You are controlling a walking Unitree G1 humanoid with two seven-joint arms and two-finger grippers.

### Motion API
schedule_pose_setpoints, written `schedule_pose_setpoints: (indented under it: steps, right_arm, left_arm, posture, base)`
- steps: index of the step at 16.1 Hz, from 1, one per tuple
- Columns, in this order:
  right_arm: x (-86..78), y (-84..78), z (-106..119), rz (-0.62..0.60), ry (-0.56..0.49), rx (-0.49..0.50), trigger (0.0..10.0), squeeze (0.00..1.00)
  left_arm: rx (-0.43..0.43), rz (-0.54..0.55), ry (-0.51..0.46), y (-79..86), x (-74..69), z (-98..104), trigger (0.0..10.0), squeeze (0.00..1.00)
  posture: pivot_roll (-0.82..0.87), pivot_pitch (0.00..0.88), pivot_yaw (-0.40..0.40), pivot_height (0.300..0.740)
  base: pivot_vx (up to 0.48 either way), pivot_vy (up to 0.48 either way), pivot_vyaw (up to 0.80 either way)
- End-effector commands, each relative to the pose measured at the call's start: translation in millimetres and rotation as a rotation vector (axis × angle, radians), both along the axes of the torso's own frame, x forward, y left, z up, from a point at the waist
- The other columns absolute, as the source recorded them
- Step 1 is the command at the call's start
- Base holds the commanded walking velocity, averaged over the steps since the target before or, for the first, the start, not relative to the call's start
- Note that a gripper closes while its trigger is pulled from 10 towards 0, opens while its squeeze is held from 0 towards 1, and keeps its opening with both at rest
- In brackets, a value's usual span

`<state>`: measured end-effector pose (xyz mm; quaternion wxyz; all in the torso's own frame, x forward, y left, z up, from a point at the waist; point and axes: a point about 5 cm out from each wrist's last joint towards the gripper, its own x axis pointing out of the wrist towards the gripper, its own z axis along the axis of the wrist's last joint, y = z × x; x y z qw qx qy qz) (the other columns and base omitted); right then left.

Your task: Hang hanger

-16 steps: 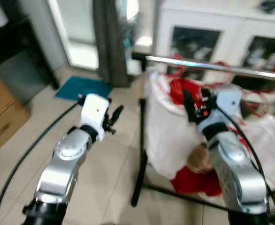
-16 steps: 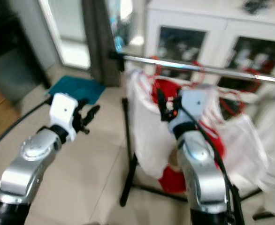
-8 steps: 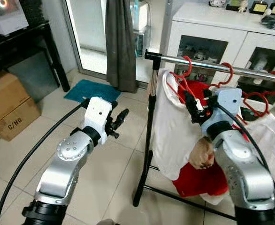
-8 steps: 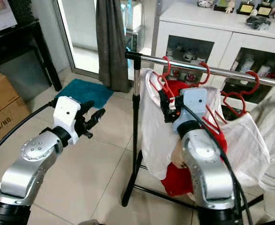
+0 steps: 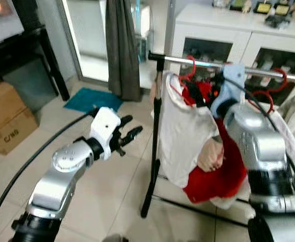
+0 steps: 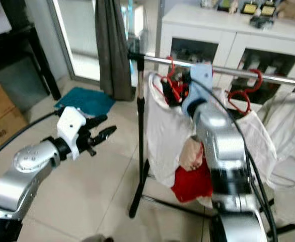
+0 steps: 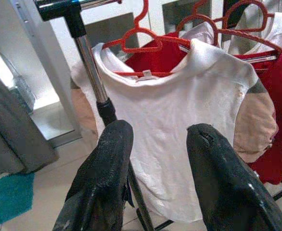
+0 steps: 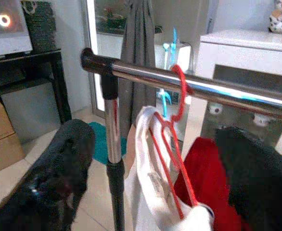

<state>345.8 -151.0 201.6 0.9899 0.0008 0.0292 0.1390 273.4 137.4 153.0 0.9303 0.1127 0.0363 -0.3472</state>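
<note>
**Red hanger with white shirt hooked on the rail, both grippers spread apart**

At the far left a cardboard box [image 5: 5, 117] sits on the tiled floor beside a dark table [image 5: 24, 40], and a teal mat [image 5: 91, 99] lies before the glass door, near a hanging grey curtain [image 5: 121, 48]. The left gripper [image 5: 129, 137] is held out over the floor, left of the rack's upright pole [image 5: 153, 146] and apart from it; its two black fingers [image 7: 107, 173] are spread with nothing between them, pointing toward the clothes.

The chrome rail [image 5: 198, 62] runs rightward from the top of the pole. The red hanger [image 8: 172, 125] has its hook over the rail just beside the pole, and it carries a white shirt [image 5: 182, 136] whose collar sits on the hanger's shoulders. Behind the white shirt hangs a red garment [image 5: 215, 176] on another hanger, and further red hangers [image 5: 261, 91] hook on the rail to the right, with pale clothing [image 6: 288, 126] at the far right.

The right gripper [image 5: 204, 96] is raised close under the rail, just behind the white shirt's collar; in its wrist view its fingers [image 8: 59, 178] stand wide apart on either side of the hanger, gripping nothing. A white cabinet [image 5: 223, 30] with glass doors stands behind the rack
</note>
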Motion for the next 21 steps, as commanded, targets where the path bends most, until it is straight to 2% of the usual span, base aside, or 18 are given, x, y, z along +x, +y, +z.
schedule_pose_setpoints:
  steps: [1,3,4,5,6,7,9,12,14,15,16,21]
  right_arm:
    - [0.6,1.7,7,0.015,-0.032,0.016,10.0,1.00]
    - [-23.8,1.5,-8,-0.016,-0.038,0.091,10.0,1.00]
    - [-23.8,1.5,-8,-0.016,-0.038,0.091,10.0,1.00]
    - [-52.8,6.6,-23,-0.041,-0.048,0.168,10.0,1.00]
    - [-73.8,11.1,-32,-0.053,-0.044,0.206,10.0,1.00]
    - [-84.6,13.9,-37,-0.064,-0.032,0.222,10.0,1.00]
    - [-93.0,16.9,-44,-0.083,-0.007,0.224,10.0,1.00]
    - [-97.7,13.9,-45,-0.132,-0.001,0.228,10.0,1.00]
    - [-98.0,13.4,-47,-0.133,0.001,0.183,10.0,1.00]
    - [-95.9,15.1,-47,-0.132,0.003,0.170,10.0,0.54]
    - [-95.1,15.7,-47,-0.131,0.003,0.171,10.0,0.00]
    - [-91.9,18.3,-47,-0.128,0.012,0.170,10.0,0.00]
  left_arm:
    - [0.002,0.031,-0.003,0.3,2.1,1,10.0,0.00]
    - [-0.063,0.206,-0.024,4.3,6.3,-1,10.0,0.00]
    - [-0.063,0.206,-0.024,4.3,6.3,-1,10.0,0.00]
    - [-0.093,0.288,-0.001,5.2,4.0,-7,10.0,0.00]
    - [-0.102,0.311,0.002,3.6,1.2,-9,10.0,0.00]
    - [-0.098,0.312,-0.016,2.5,0.3,-8,10.0,0.00]
    - [-0.122,0.335,-0.007,4.3,2.4,-7,10.0,0.00]
    - [-0.113,0.321,-0.024,2.4,4.4,-4,10.0,0.00]
    - [-0.090,0.312,-0.025,1.4,4.9,-4,10.0,0.00]
    - [-0.091,0.299,-0.032,1.0,3.4,-4,10.0,0.00]
    - [-0.093,0.300,-0.032,1.4,3.0,-4,10.0,0.00]
    - [-0.103,0.305,-0.035,2.6,1.5,-3,10.0,0.00]
  posture:
    - [0.02,0.000,-0.010,0.740]
    - [0.02,0.000,-0.030,0.740]
    - [0.02,0.000,-0.030,0.740]
    - [0.00,0.000,-0.016,0.740]
    - [-0.01,0.000,-0.009,0.740]
    - [-0.02,0.000,0.002,0.740]
    - [-0.02,0.000,0.017,0.740]
    - [-0.02,0.000,0.020,0.740]
    - [-0.01,0.000,0.012,0.740]
    - [0.00,0.000,0.003,0.740]
    - [0.00,0.000,0.000,0.740]
    - [0.00,0.000,-0.008,0.740]
  base:
    - [0.000,0.000,0.00]
    - [0.000,0.000,0.00]
    - [0.000,0.000,0.00]
    - [0.000,0.000,0.00]
    - [0.000,0.000,0.00]
    - [0.000,0.000,0.00]
    - [0.000,0.000,0.00]
    - [0.000,0.000,0.00]
    - [0.000,0.000,0.00]
    - [0.000,0.000,0.00]
    - [0.000,0.000,0.00]
    - [0.238,0.000,0.00]
